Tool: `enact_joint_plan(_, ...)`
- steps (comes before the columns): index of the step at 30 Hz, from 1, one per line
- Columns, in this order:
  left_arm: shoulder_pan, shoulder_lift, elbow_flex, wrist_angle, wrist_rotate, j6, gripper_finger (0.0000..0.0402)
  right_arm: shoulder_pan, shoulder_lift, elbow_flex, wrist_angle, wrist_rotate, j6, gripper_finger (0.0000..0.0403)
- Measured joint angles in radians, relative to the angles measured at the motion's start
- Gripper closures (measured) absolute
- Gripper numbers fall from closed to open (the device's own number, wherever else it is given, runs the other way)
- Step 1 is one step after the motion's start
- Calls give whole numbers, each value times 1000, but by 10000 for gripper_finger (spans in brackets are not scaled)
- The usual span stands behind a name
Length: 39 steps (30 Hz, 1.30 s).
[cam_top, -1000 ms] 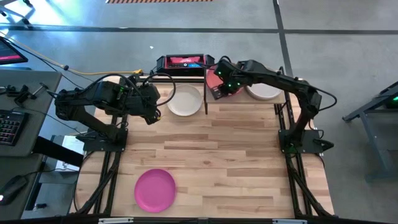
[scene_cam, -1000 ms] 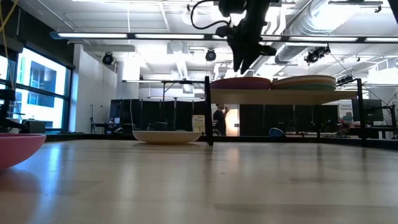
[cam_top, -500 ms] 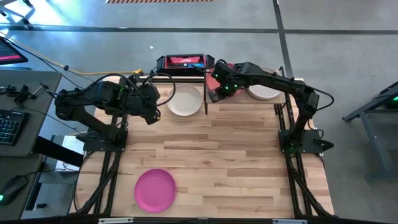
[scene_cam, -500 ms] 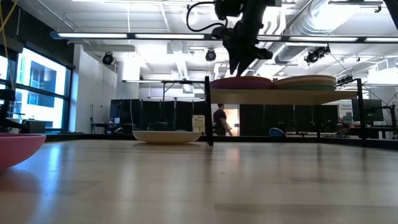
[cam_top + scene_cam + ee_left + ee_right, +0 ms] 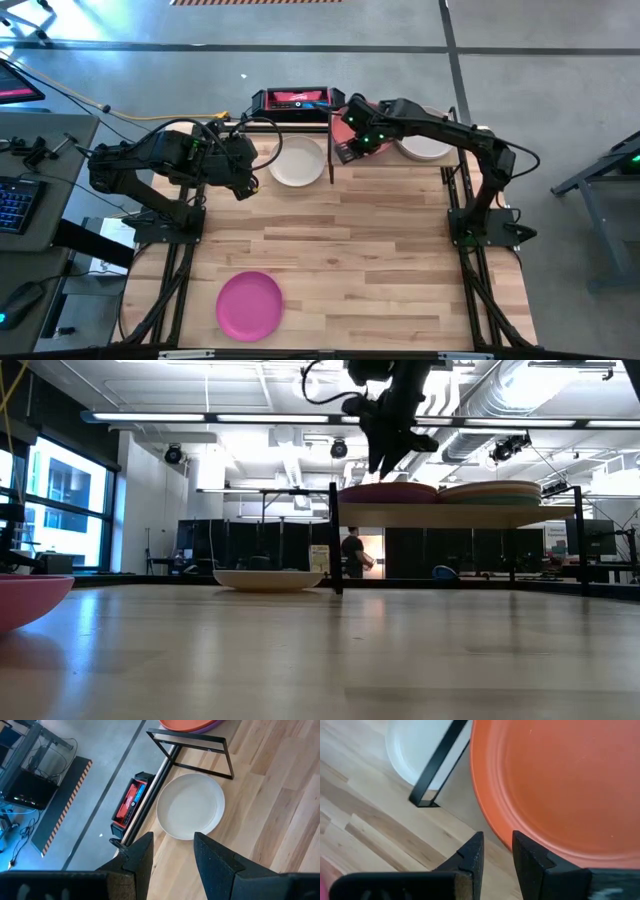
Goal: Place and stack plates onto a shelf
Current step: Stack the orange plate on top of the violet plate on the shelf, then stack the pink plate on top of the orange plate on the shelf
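The shelf (image 5: 470,515) stands at the table's far right and carries two plate stacks. A coral red plate (image 5: 560,780) tops the left stack (image 5: 388,492), over a purple one (image 5: 210,726). A cream plate (image 5: 425,147) tops the right stack. My right gripper (image 5: 497,852) hovers open just above the coral plate's near-left rim (image 5: 385,465). A white plate (image 5: 191,806) rests flat on the table left of the shelf's post. A magenta plate (image 5: 250,305) lies near the near edge. My left gripper (image 5: 172,857) waits open, above the table left of the white plate.
The shelf's thin black posts (image 5: 440,762) stand between the white plate and the stacks. A red and black device (image 5: 295,99) sits just beyond the table's far edge. Bare wood (image 5: 380,250) spans the middle of the table. A person moves in the room behind.
My right gripper has shifted slightly toward the table's left and back again, staying above the coral plate's rim. The plates have not moved.
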Motion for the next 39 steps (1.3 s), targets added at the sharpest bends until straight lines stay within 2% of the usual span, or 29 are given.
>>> enact_joint_plan(13, 0, 0, 0, 0, 63, 8, 270, 54, -103, 1, -5, -35, -9, 323)
enact_joint_plan(19, 0, 0, -4, 2, 170, -10, 270, 139, -103, 1, -4, -101, -2, 323)
enact_joint_plan(25, -2, -4, -116, 2, 255, -37, 270, 237, -100, 1, 1, -103, 69, 323)
enact_joint_plan(32, -41, -4, -275, 0, 262, -104, 270, 340, -94, 1, 29, -102, 71, 323)
enact_joint_plan(39, -117, -4, -358, 5, 308, -200, 270, 415, -63, 1, 105, -102, 98, 323)
